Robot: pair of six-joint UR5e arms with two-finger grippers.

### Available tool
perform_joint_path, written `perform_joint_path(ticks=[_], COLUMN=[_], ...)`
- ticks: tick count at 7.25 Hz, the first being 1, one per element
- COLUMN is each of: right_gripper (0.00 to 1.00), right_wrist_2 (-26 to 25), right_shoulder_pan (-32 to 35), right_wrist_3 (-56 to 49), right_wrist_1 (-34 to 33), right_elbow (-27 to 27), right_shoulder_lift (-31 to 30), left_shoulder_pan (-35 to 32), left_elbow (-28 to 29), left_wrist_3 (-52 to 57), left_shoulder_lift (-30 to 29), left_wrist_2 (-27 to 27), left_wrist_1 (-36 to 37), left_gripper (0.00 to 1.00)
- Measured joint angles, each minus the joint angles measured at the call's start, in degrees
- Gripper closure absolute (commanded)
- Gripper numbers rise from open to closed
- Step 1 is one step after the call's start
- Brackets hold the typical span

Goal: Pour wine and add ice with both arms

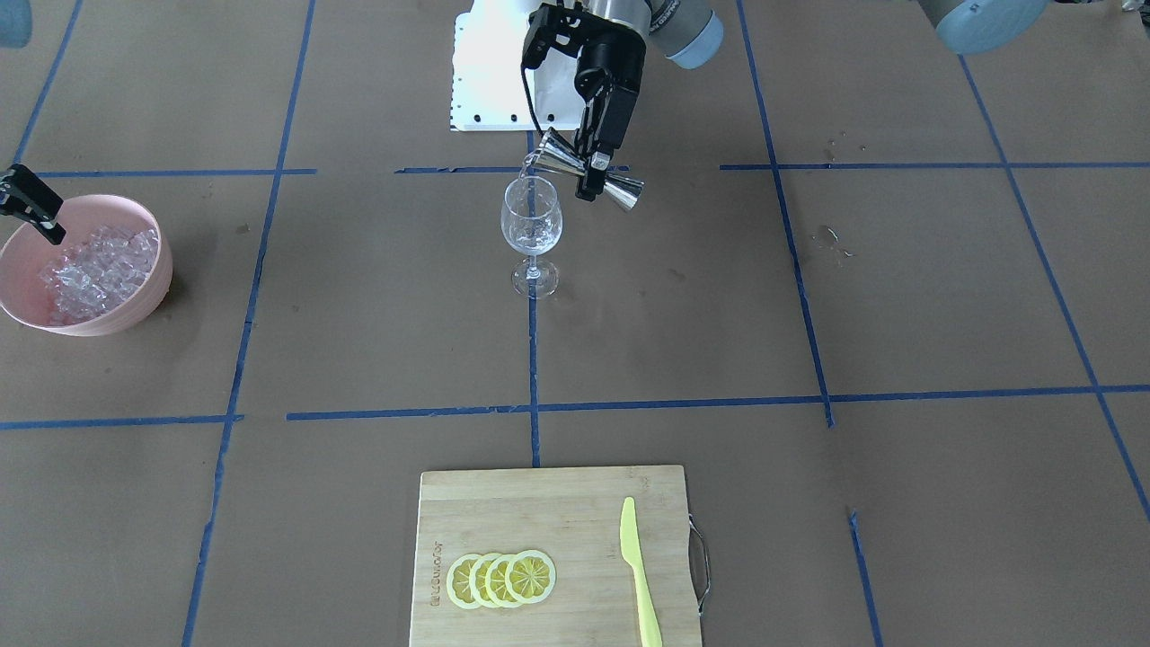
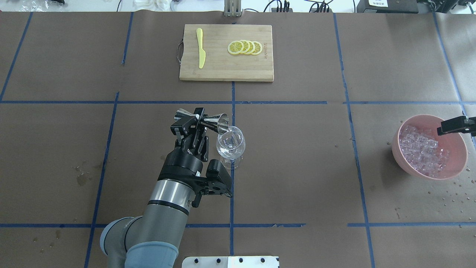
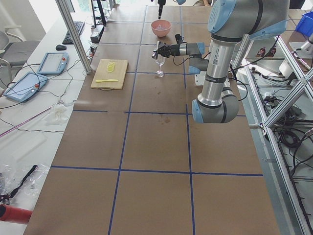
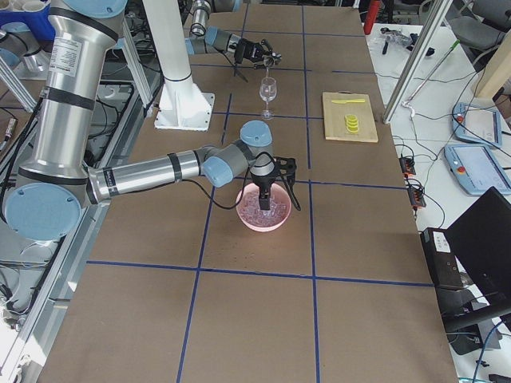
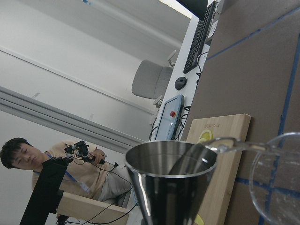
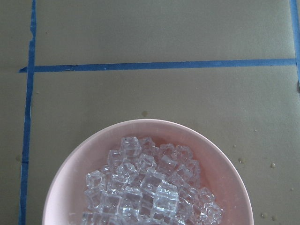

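**Jigger tipped over the glass, ice heaped in the bowl**

The bamboo cutting board (image 2: 223, 70), carrying lemon slices (image 2: 245, 47) and a yellow knife (image 2: 200, 52), lies well beyond the left gripper (image 2: 198, 118). The pink bowl (image 2: 457, 152) beneath the right gripper (image 2: 455, 125) is heaped with ice (image 2: 420, 152); how wide those jaws stand cannot be told. The wine glass (image 2: 230, 143), a little clear liquid inside, stands just right of the left gripper. That gripper is clamped on the waist of a steel jigger (image 2: 215, 121). The jigger's long axis lies near level, its mouth dipped over the glass rim, a clear stream running out.
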Motion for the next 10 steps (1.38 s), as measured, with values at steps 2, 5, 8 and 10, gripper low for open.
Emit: perform_joint_path(ticks=[2, 5, 8, 10], right_gripper=[0.00, 0.00, 0.00, 0.00], right_wrist_2=[0.0, 0.0, 0.1, 0.1], right_shoulder_pan=[-0.1, -0.2, -0.2, -0.2], right_wrist_3=[0.1, 0.2, 0.2, 0.3], right_wrist_1=[0.0, 0.0, 0.0, 0.0], right_elbow=[0.0, -0.1, -0.1, -0.1], right_shoulder_lift=[0.1, 0.2, 0.2, 0.2], left_shoulder_pan=[0.0, 0.3, 1.2, 1.6], left_elbow=[-0.1, 0.5, 1.9, 2.1], left_wrist_3=[6.9, 13.9, 17.2, 17.3], left_shoulder_lift=[-0.1, -0.4, -0.6, -0.8], left_wrist_2=[3.1, 6.8, 9.1, 9.5], left_wrist_1=[0.0, 0.0, 0.1, -0.6], left_gripper=[1.00, 1.00, 1.00, 1.00])
